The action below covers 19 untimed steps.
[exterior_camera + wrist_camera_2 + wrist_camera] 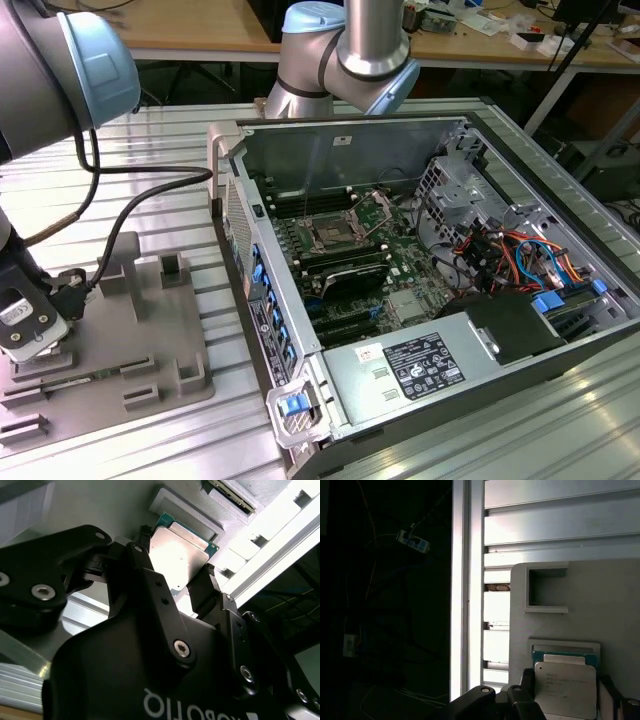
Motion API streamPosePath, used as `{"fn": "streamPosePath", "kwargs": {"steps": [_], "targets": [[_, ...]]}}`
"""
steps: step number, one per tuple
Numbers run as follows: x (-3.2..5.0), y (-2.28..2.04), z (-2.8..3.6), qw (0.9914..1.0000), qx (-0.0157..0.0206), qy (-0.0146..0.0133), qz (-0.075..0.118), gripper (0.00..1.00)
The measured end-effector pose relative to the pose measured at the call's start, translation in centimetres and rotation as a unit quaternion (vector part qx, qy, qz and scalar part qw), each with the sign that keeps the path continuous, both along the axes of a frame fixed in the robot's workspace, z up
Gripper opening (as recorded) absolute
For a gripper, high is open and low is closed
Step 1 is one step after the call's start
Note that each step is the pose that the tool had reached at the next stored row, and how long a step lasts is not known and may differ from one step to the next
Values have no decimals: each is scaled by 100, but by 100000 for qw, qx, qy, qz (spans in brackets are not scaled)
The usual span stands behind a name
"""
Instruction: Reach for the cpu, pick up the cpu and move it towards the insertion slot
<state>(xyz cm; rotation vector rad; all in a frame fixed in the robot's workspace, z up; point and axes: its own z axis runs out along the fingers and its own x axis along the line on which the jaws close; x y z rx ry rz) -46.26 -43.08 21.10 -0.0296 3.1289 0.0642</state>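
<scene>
Presently I have the ribbed aluminium table (180,140) carrying two stations. On the exterior view's right stands the open computer case (350,135), bare sheet metal, with the green motherboard (400,260) inside. The insertion slot (328,237), a square silvery frame with a dark centre, sits on the board toward the far wall.

On the exterior view's left lies the fixture plate (150,330), matt grey plastic with blocky raised nests. The arm (60,70) bends down over the plate's left edge, and the gripper (35,330) is low over it, well apart from the slot.

In the second wrist view, the cpu (180,555) is a flat square with a pale metal lid on a thin teal substrate, at a white-walled nest. The black fingers (209,587) appear clenched on two opposite edges of it. The first wrist view shows the cpu (565,687) with fine print on its lid.

I judge the chip light and rigid, with a smooth lid offering little friction. Its substrate is thin and probably fragile. Grip on the side edges only, held level.
</scene>
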Motion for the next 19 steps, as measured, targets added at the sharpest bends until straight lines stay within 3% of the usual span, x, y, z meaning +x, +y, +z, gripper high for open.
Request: {"fn": "streamPosePath", "kwargs": {"steps": [9,19], "targets": [[0,0,89,100000,0,-3,-4,55],[0,0,102,100000,-3,7,-1,55]]}}
